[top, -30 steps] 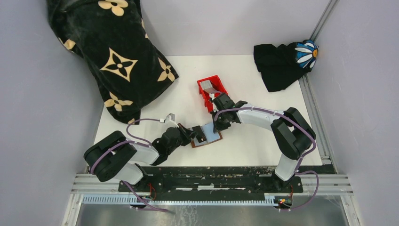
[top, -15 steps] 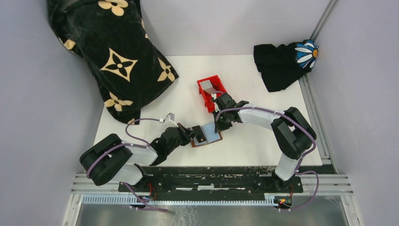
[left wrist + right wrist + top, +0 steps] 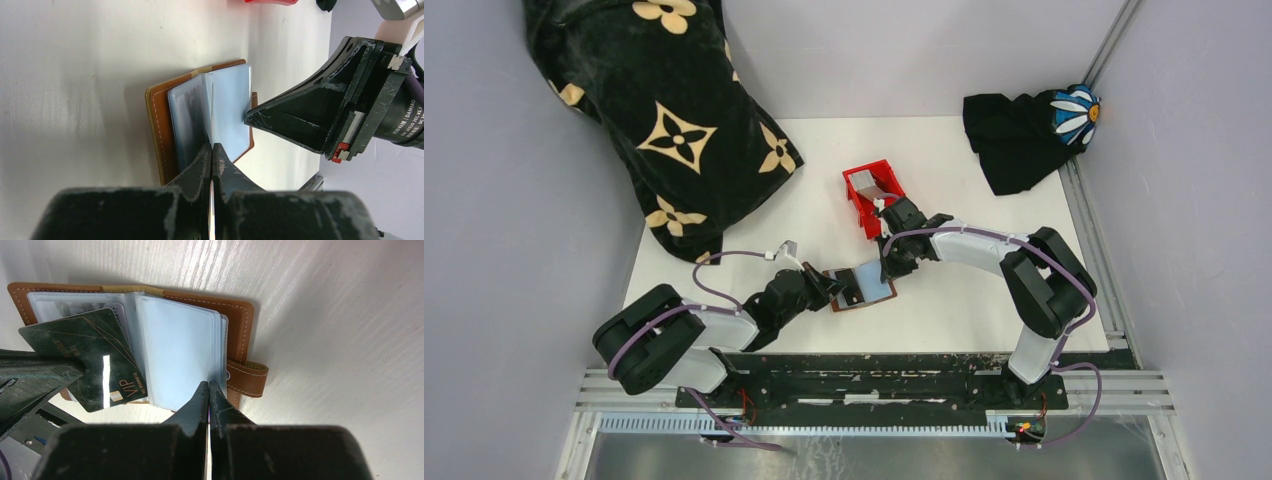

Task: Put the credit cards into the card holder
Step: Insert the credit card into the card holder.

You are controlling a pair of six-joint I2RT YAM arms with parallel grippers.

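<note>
The card holder [image 3: 871,291] [image 3: 156,115] [image 3: 240,315] lies open on the white table, a brown wallet with clear sleeves [image 3: 175,355] and a snap tab [image 3: 247,377]. My left gripper [image 3: 832,283] [image 3: 212,146] is shut on a dark credit card marked VIP [image 3: 85,355], edge-on in the left wrist view [image 3: 212,110]. The card's corner lies over the holder's left sleeve. My right gripper [image 3: 889,272] [image 3: 208,384] is shut, with nothing seen between its fingers. Its tip rests at the right edge of the sleeves. A grey card [image 3: 879,183] sits in the red bin [image 3: 861,203].
The red bin stands just behind the right gripper. A black cloth with beige flowers [image 3: 664,120] covers the back left. A black cloth with a daisy [image 3: 1024,130] lies at the back right. Grey walls close the table on three sides.
The left arm's base links have shifted slightly left. Both grippers, the card and the holder stay nearly where they were.
</note>
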